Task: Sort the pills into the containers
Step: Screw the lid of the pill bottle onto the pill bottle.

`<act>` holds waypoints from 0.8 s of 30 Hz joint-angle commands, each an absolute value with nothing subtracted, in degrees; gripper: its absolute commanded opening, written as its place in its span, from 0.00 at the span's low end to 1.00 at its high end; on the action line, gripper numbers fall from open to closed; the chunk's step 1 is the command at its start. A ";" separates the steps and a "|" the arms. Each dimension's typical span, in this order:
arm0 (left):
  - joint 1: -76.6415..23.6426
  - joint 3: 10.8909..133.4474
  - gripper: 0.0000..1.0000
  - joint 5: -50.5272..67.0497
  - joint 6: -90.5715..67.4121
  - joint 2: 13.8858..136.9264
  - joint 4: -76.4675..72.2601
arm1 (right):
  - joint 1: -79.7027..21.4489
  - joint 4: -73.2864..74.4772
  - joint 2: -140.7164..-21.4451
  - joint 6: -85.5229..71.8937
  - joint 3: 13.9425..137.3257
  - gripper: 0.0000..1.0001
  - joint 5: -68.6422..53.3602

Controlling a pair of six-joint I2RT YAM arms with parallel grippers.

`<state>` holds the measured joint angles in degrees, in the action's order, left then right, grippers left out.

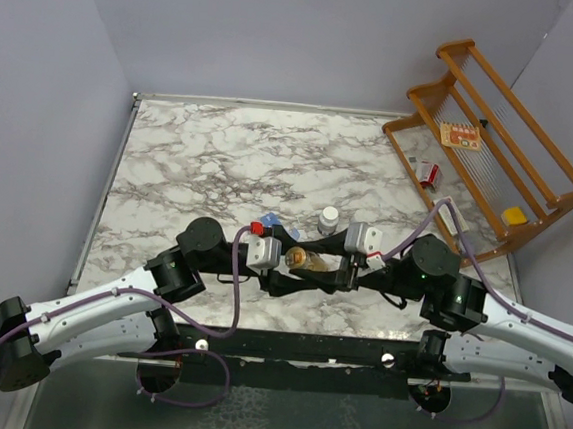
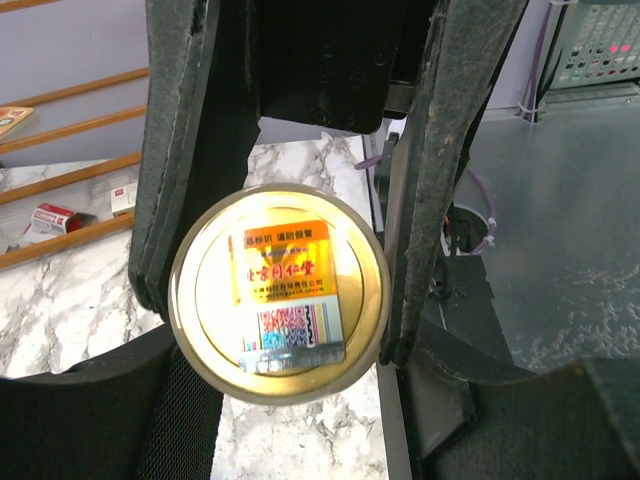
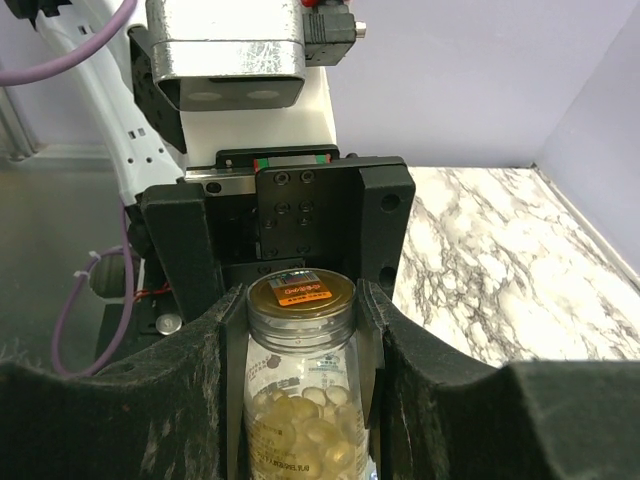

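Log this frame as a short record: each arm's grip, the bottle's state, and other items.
left fingers: closed on the gold lid
right fingers: closed on the amber bottle
bottle: tilted between both arms, lid on, pills inside
other items: white-capped bottle on the table; wooden rack at far right

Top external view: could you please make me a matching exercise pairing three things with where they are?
Things:
1 amber bottle
2 white-capped bottle
3 wooden rack

Places:
a at the far right of the table
b standing on the table beyond the arms
c held between the left gripper and the right gripper

Pairs: 1-c, 2-b, 3-a
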<state>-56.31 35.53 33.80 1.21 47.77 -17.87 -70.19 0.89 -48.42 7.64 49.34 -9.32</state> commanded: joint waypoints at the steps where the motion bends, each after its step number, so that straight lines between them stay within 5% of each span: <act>1: -55.11 36.38 0.00 25.15 1.89 46.06 -22.80 | -70.84 5.53 -46.53 6.55 48.34 0.11 -4.80; 4: -55.12 36.69 0.00 25.18 2.02 46.37 -22.45 | -70.84 5.62 -45.83 6.45 48.25 0.02 -3.50; 12: -55.15 36.70 0.00 23.74 1.84 45.71 -22.32 | -70.85 4.07 -44.74 7.12 47.00 0.01 -2.42; 24: -55.11 36.40 0.28 20.98 1.98 44.77 -22.50 | -70.84 -2.48 -46.30 9.26 46.32 0.01 -0.58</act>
